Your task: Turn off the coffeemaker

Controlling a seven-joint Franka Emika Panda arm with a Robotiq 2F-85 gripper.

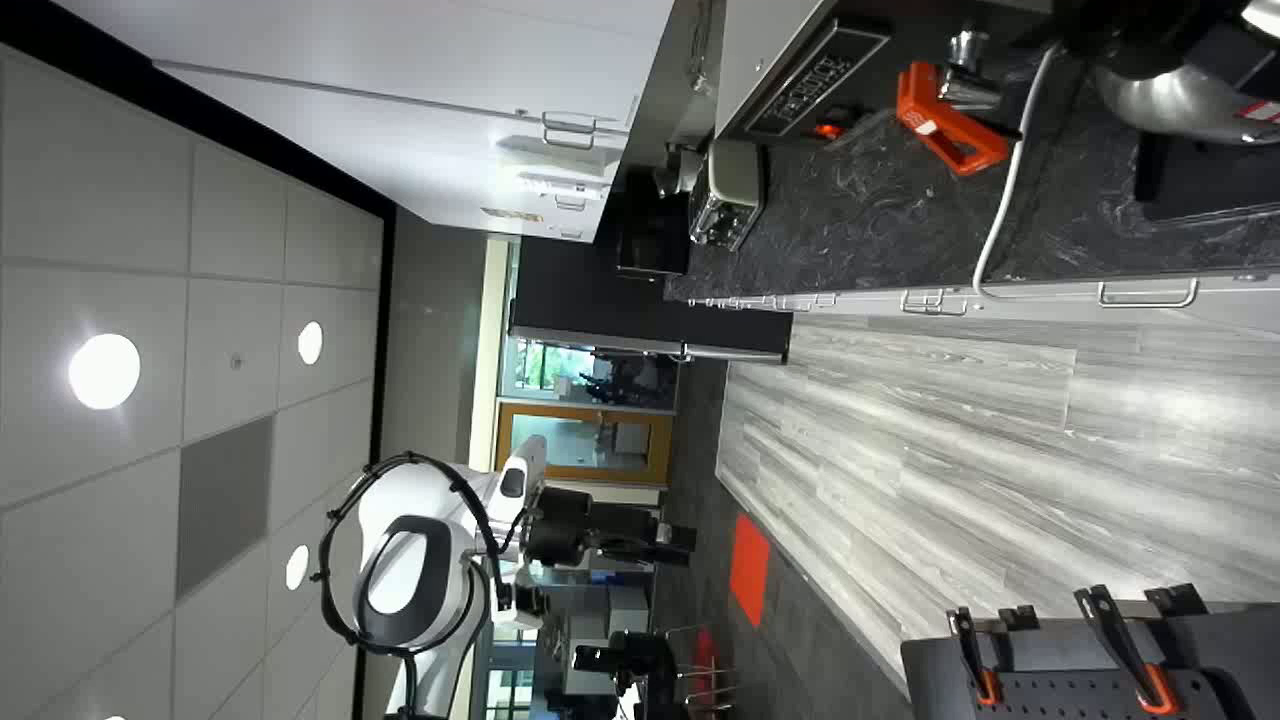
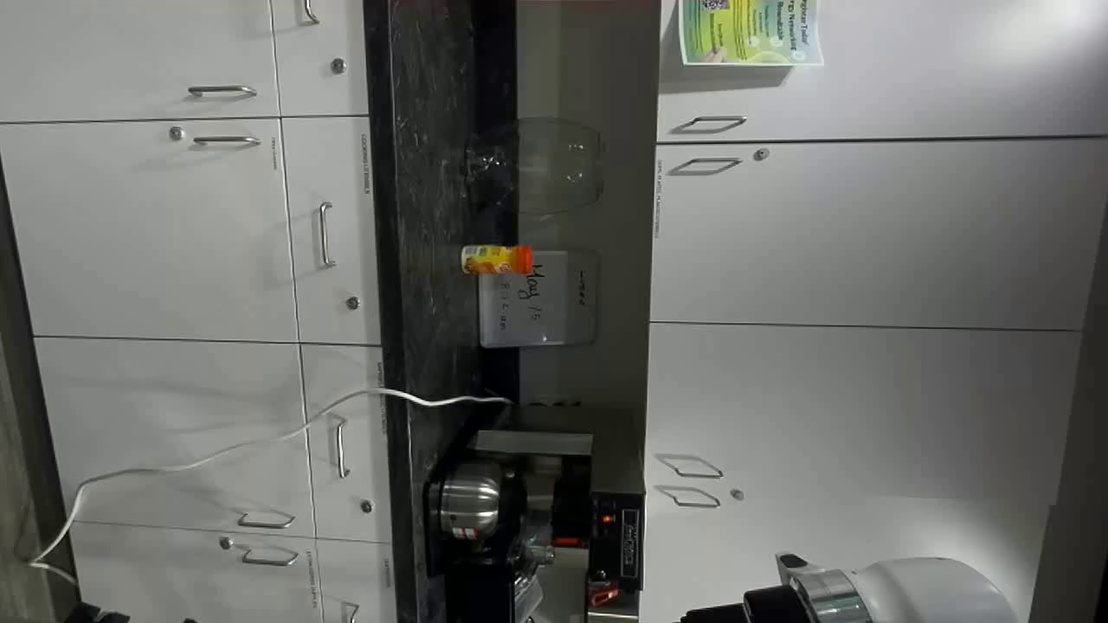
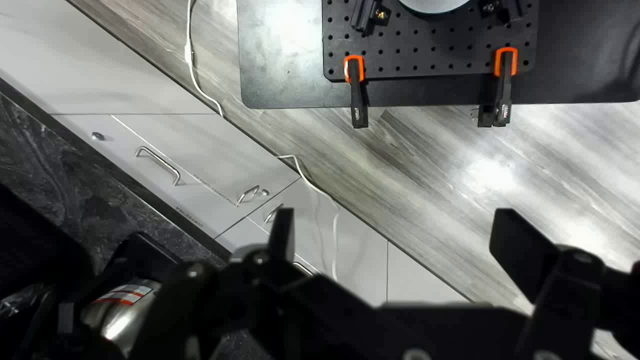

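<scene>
The coffeemaker (image 2: 616, 454), black with silvery metal parts, stands on the dark counter in both exterior views, which are turned sideways. Its switch (image 2: 608, 518) glows orange; the glow also shows in an exterior view (image 1: 830, 131). A steel carafe (image 2: 472, 502) stands in it. In the wrist view, the carafe (image 3: 122, 312) and dark machine parts show at the lower left, partly covered by my finger. My gripper (image 3: 395, 232) is open and empty, fingers wide apart over the floor and cabinet fronts. In an exterior view my gripper (image 1: 676, 545) hangs away from the machine, touching nothing.
A red-orange handle (image 1: 950, 118) juts from the machine's front. A white cable (image 2: 363, 394) hangs over the counter edge. A toaster (image 1: 728, 190) and a yellow canister (image 2: 492, 260) stand on the counter. Orange clamps (image 3: 506, 62) grip my base plate. Upper cabinets (image 2: 866, 234) overhang.
</scene>
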